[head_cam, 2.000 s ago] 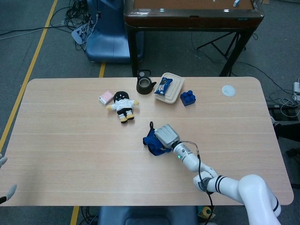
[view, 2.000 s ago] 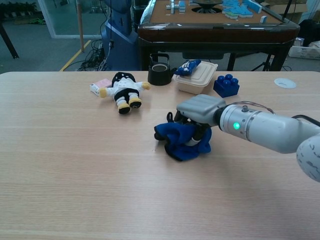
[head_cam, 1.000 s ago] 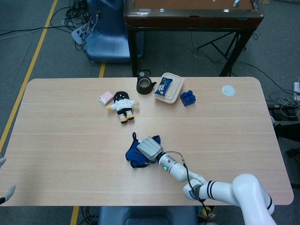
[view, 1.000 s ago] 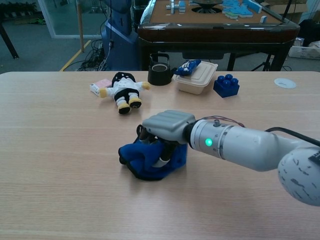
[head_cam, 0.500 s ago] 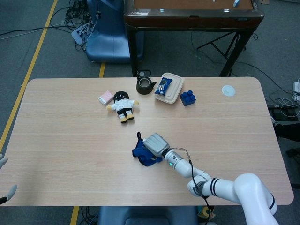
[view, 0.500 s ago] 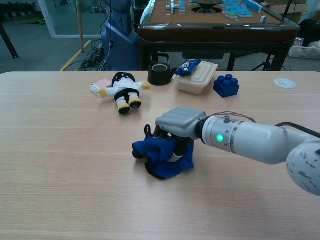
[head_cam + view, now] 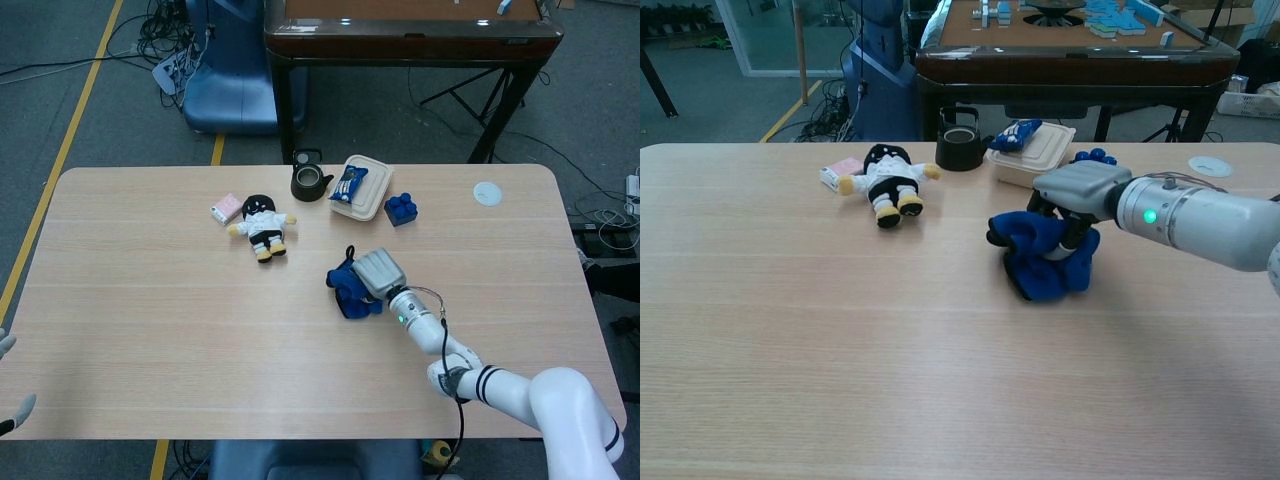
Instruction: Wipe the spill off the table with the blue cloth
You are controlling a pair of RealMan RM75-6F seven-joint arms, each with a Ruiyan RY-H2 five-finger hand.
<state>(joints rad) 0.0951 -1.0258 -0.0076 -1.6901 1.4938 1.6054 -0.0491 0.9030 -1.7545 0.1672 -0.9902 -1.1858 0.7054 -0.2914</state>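
Right hand (image 7: 1077, 199) clamping bunched cloth (image 7: 1042, 254) palm-down, holding it low over table (image 7: 790, 330) mid-right, near box (image 7: 1036, 157) and block (image 7: 401, 209), presumably for wiping contact. Spill not discernible. Left hand (image 7: 8, 385) idling at edge, fingers apart.

The right hand (image 7: 1072, 200) grips the bunched blue cloth (image 7: 1040, 256) low over the table (image 7: 820, 330).

Grey floor (image 7: 90, 110), yellow line (image 7: 62, 150), dark side table (image 7: 410, 40).
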